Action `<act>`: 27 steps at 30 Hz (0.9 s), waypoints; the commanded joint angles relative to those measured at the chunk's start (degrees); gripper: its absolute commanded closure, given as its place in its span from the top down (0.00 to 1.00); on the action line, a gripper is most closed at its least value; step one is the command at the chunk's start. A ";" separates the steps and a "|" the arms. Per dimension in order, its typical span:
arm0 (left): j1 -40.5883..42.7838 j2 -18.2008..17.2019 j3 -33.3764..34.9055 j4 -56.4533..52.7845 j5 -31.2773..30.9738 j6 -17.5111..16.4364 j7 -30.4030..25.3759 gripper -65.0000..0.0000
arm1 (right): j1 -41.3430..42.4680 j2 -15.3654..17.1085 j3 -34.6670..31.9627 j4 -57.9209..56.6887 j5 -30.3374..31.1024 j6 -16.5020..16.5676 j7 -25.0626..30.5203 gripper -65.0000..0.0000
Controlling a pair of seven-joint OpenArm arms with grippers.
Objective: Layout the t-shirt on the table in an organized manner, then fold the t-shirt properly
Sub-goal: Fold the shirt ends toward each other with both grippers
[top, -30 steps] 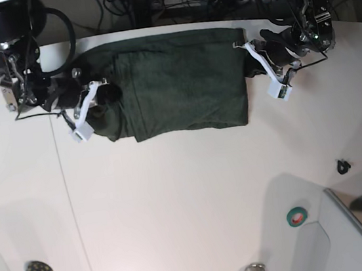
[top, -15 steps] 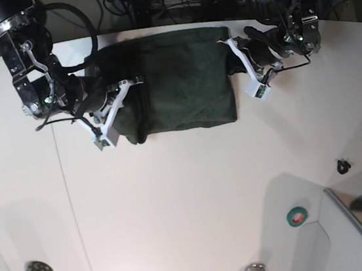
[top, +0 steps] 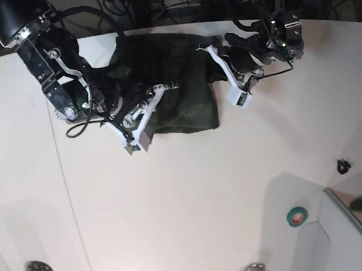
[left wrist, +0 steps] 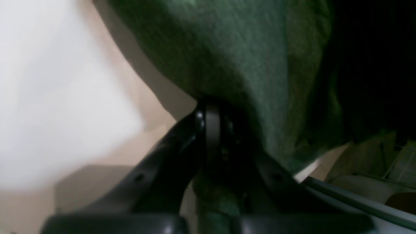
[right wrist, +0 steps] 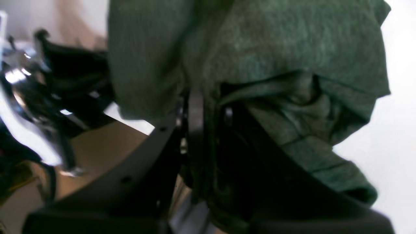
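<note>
Both fingers (left wrist: 208, 130) clamp t-shirt (top: 181, 82) (tightly).

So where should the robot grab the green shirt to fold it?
By its two side edges, one gripper coming in from each side, as it seems to be doing now. The t-shirt lies partly folded on the table; the left gripper and right gripper each pinch an edge. Thin cloth is probably easiest to carry by its ends.
</note>
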 commanded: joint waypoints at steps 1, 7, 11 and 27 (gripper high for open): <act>0.03 -0.22 0.02 0.99 -1.05 -0.56 -0.75 0.00 | 1.24 -0.58 -0.16 0.81 0.82 -0.10 0.51 0.01; 0.11 -0.22 0.02 0.99 -1.05 -0.56 -0.75 0.00 | 3.52 -3.66 -1.39 -4.56 0.73 -0.18 0.77 0.01; 0.11 -0.31 0.02 0.99 -1.05 -0.56 -0.75 0.00 | 4.93 -3.66 -4.90 -6.93 0.73 -0.27 4.11 0.01; -0.50 -0.40 0.02 0.99 -1.05 -0.56 -0.66 0.00 | 6.95 -7.35 -5.08 -15.11 0.73 -0.27 6.31 0.03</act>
